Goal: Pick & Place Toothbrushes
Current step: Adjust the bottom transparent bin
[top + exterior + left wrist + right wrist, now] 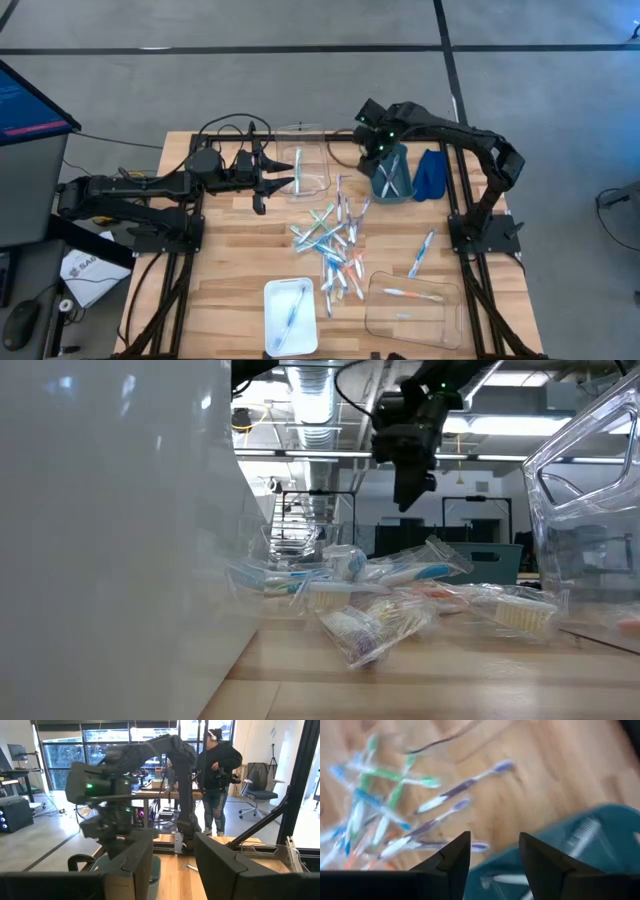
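Observation:
Toothbrushes [335,245] with whitish handles and green, blue, purple and orange parts lie in a loose pile mid-table; in the low view the pile [390,595] shows in clear wrappers. My right gripper [375,145] hangs open and empty above a teal bin [392,180] that holds a few toothbrushes. Its wrist view shows the open fingers [495,845] over the bin's rim [570,855], with the pile [395,815] beside it. My left gripper [282,183] is open and level and points toward the table's right. It is next to a clear tray [305,170].
A folded blue cloth [430,172] lies right of the teal bin. A white tray [290,315] and a clear container [412,305] at the near edge each hold a toothbrush. One toothbrush [422,252] lies apart. A person [217,775] stands beyond the table.

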